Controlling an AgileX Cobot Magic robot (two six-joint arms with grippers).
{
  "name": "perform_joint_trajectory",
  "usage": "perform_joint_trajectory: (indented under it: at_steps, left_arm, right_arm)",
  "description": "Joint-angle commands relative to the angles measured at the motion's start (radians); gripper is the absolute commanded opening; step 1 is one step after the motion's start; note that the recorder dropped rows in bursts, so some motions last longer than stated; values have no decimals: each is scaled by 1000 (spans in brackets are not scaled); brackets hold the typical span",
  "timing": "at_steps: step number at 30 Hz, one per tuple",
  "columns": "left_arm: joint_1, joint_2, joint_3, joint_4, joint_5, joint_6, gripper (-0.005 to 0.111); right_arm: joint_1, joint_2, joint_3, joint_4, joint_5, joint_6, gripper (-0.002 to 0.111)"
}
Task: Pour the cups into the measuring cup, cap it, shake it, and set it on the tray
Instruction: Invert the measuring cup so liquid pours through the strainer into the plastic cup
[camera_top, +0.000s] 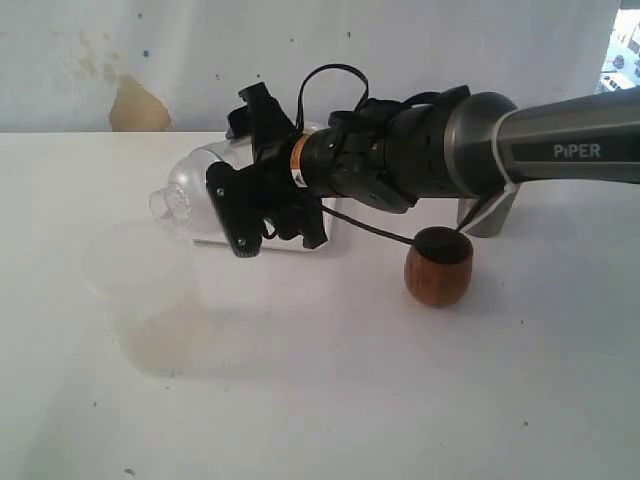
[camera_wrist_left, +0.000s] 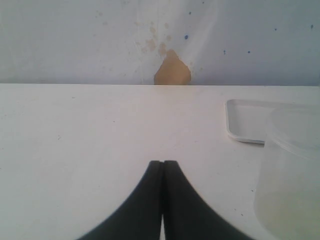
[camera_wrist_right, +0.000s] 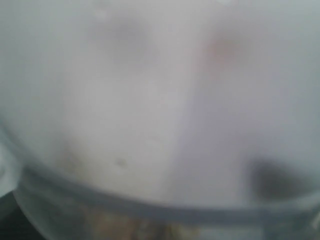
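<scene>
My right gripper (camera_top: 246, 172) reaches in from the right and is shut on the clear measuring cup (camera_top: 188, 192), holding it tipped on its side above the left end of the white tray (camera_top: 333, 217). In the right wrist view, blurred clear plastic (camera_wrist_right: 150, 115) fills the picture, with something brownish low down. The brown wooden cup (camera_top: 438, 265) stands upright on the table, right of the tray. The steel tumbler (camera_top: 488, 213) shows partly behind the arm. My left gripper (camera_wrist_left: 163, 163) is shut on nothing, low over bare table, with the tray (camera_wrist_left: 245, 122) off to one side.
A wide frosted plastic cup (camera_top: 140, 280) stands on the table below and left of the held cup; it also shows close by in the left wrist view as a frosted cup (camera_wrist_left: 292, 175). The wall behind has a brown stain (camera_top: 138, 108).
</scene>
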Motion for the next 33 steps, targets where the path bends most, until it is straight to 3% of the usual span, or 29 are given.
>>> perform_joint_trajectory:
  at_steps: [1,33]
  left_arm:
    - [2,4,-2,-12,-2,1,103]
    - [2,4,-2,-12,-2,1,103]
  right_arm:
    - [10,-8,-12,-4,-24,-49,0]
    - [44,-8,-82,-110,-71,-120,0]
